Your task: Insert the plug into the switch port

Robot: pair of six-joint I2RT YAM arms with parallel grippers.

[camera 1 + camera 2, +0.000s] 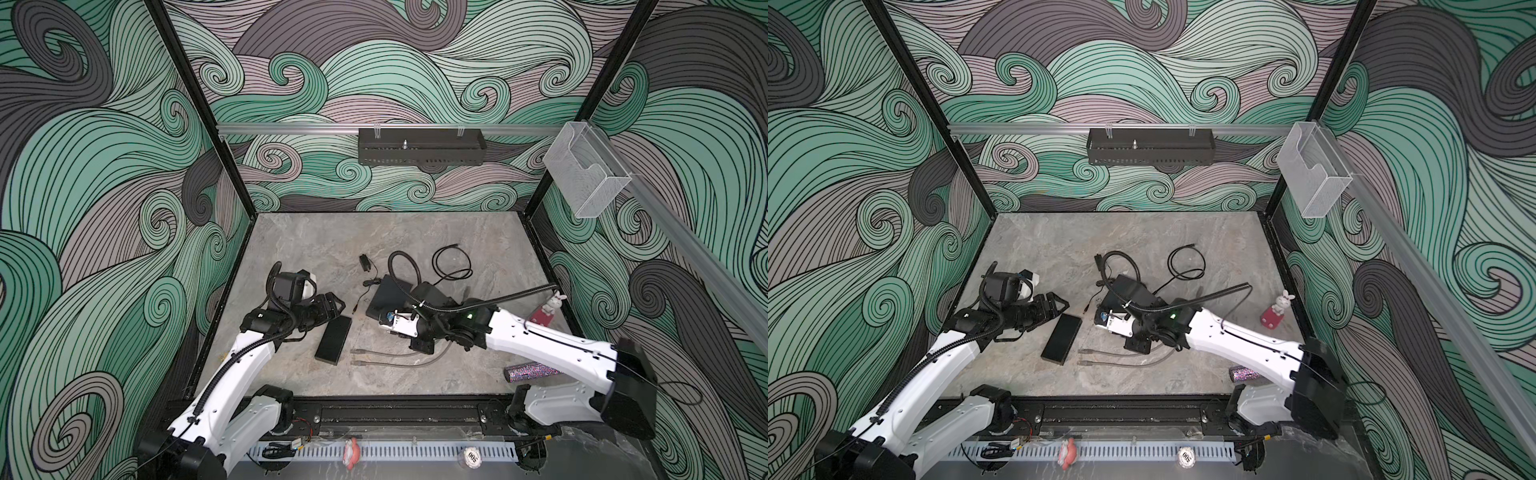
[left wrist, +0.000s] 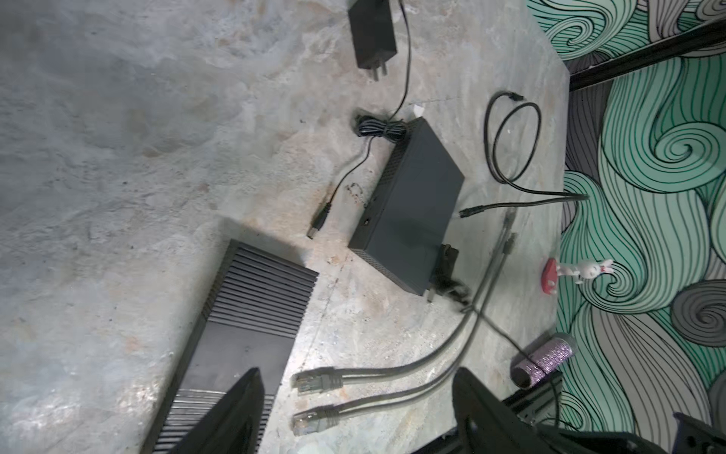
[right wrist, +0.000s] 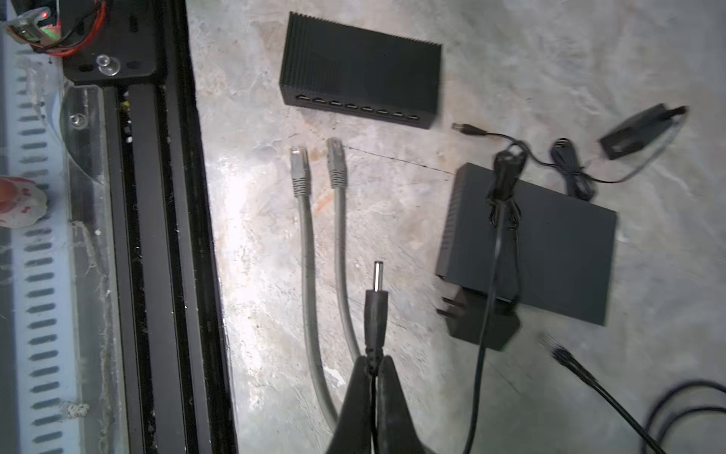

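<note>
Right gripper (image 3: pixel 375 361) clamps barrel plug (image 3: pixel 376 310) by its tail, pin pointing ahead. Ribbed switch (image 3: pixel 359 70) lies well ahead; left gripper (image 2: pixel 355 373), jaws apart, hovers over its end. Steady switch, square pin to power jack, unseen here.

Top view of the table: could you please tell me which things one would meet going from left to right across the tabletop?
In a top view: ribbed switch → flat black box → looped black cable → rabbit figurine. Things that overlap these sideways are left out.
</note>
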